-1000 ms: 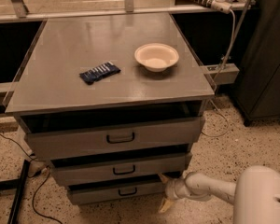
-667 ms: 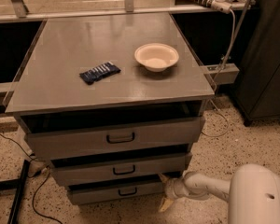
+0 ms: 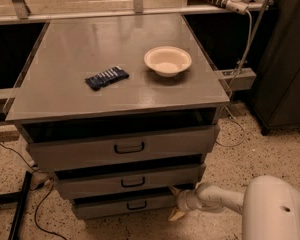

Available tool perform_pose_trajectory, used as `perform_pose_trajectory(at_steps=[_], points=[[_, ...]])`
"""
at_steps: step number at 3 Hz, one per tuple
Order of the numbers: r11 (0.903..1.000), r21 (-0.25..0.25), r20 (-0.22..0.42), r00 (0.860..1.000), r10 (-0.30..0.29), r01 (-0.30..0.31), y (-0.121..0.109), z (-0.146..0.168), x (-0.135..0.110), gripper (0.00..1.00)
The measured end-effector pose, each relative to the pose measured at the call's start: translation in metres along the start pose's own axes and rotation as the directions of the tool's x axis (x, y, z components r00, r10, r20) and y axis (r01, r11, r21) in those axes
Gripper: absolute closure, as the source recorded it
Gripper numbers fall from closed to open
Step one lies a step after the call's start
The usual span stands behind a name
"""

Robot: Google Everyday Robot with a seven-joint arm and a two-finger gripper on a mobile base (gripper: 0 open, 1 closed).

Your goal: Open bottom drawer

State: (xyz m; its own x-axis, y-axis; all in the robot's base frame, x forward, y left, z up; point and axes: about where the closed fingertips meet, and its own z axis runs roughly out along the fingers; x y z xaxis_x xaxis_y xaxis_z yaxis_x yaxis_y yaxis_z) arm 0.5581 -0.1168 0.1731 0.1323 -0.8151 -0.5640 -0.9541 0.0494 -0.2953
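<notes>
Bottom drawer (image 3: 102,209): lowest of three grey fronts, under the middle drawer (image 3: 90,184). Gripper (image 3: 174,202) is low at the drawer's right end with its tan fingers spread, holding nothing. The black loop handle (image 3: 136,204) lies at 9 o'clock from the gripper, near but apart (loop's long axis runs 9–3). Judgement: stay at the right end, clamp the drawer front's edge, pull toward 6.

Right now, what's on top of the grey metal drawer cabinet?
A cream round bowl and a dark blue packet lie apart; anything beneath them is covered. The gripper sits at the right end of the grey bottom drawer.
</notes>
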Motion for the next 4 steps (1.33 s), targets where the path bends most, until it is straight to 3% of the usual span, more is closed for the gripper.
perform_pose_trajectory(at_steps=[3, 4], points=[[1.0, 0.0, 0.0, 1.0, 0.0, 0.0, -0.0017, -0.0045, -0.0033, 0.88], [1.0, 0.0, 0.0, 1.0, 0.0, 0.0, -0.0035, -0.0092, -0.0065, 1.0]])
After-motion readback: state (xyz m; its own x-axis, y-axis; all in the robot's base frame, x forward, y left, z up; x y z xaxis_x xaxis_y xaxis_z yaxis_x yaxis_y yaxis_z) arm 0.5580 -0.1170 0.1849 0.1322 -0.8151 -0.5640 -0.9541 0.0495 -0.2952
